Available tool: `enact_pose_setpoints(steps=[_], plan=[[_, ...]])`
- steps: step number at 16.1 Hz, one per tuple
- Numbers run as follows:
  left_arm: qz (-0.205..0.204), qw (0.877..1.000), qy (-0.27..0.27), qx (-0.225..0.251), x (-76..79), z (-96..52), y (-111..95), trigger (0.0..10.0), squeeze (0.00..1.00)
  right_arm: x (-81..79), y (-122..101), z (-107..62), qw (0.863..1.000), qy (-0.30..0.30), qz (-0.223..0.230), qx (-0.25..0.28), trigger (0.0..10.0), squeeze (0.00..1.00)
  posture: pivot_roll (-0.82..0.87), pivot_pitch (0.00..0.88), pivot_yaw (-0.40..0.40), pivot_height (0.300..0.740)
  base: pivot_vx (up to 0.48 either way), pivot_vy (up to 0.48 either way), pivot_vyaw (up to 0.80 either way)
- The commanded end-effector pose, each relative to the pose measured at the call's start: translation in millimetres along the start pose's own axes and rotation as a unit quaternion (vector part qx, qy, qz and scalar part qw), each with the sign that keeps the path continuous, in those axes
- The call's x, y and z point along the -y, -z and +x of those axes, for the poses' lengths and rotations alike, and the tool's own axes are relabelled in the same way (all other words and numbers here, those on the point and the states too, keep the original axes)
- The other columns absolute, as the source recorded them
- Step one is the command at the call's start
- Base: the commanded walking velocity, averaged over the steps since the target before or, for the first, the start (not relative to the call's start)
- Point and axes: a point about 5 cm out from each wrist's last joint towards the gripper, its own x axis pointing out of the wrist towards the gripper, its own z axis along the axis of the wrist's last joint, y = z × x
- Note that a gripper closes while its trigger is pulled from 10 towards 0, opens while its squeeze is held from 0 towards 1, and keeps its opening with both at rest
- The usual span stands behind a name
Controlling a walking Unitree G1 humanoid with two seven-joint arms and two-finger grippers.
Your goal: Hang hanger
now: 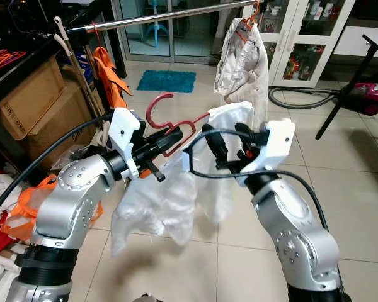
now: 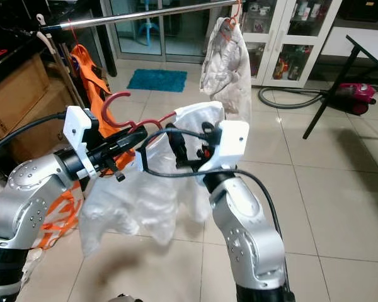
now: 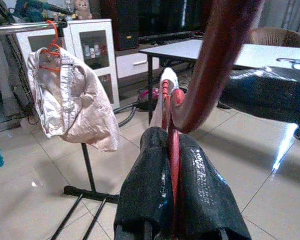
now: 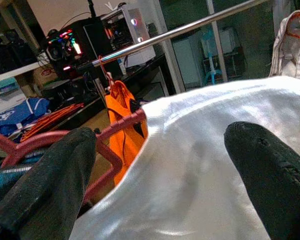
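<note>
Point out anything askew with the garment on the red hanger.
The white garment sits lopsided on the red hanger: it covers only the arm toward the right claw, while the arm toward the left claw is bare. The cloth hangs bunched below. The left claw is shut on the hanger's neck; the right claw is open over the cloth.

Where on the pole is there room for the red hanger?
The rail is bare between the orange garment and the pale jacket. It is crowded at those two ends. The left gripper holds the red hanger, with the white shirt, below that gap.
</note>
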Motion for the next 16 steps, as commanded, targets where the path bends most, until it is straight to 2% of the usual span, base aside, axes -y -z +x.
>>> enact_pose_setpoints(steps=[1,4,7,8,9,11,16], plan=[[0.022,1.000,0.013,0.016,3.4,4.6,-11.3,10.0,0.00,-6.2,1.2,4.9,1.000,-0.005,0.010,-0.002,10.0,0.00,-0.03,0.013,0.056,0.740,0.000,0.000,0.00],[0.020,0.999,0.021,0.023,9.6,9.0,-11.1,10.0,0.00,-10.7,0.7,8.4,1.000,-0.014,-0.008,-0.005,10.0,0.00,-0.03,0.013,0.053,0.740,0.000,0.000,0.00],[0.020,0.999,0.024,0.024,10.2,7.9,-12.2,10.0,0.00,-3.2,0.1,10.4,0.999,0.017,-0.039,-0.003,10.0,0.00,-0.02,0.014,0.050,0.740,0.000,0.000,0.00],[0.021,0.999,0.024,0.024,9.0,7.1,-12.6,10.0,0.00,0.4,-1.5,11.8,0.999,0.028,-0.047,0.002,4.0,0.00,-0.02,0.014,0.050,0.740,0.000,0.000,0.00],[0.021,0.999,0.024,0.025,8.7,6.6,-12.8,10.0,0.00,0.6,-1.7,12.0,0.998,0.028,-0.047,0.002,3.9,0.00,-0.02,0.018,0.047,0.740,0.000,0.000,0.00],[0.022,0.999,0.022,0.026,7.6,6.0,-13.7,10.0,0.00,3.7,-1.4,12.1,0.998,0.036,-0.049,-0.001,4.5,0.00,-0.02,0.018,0.045,0.740,0.000,0.000,0.00],[0.023,0.999,0.026,0.030,9.1,8.4,-16.3,10.0,0.00,4.0,-0.1,12.5,0.998,0.039,-0.050,-0.003,4.1,0.00,-0.02,0.020,0.045,0.740,0.000,0.000,0.00]])
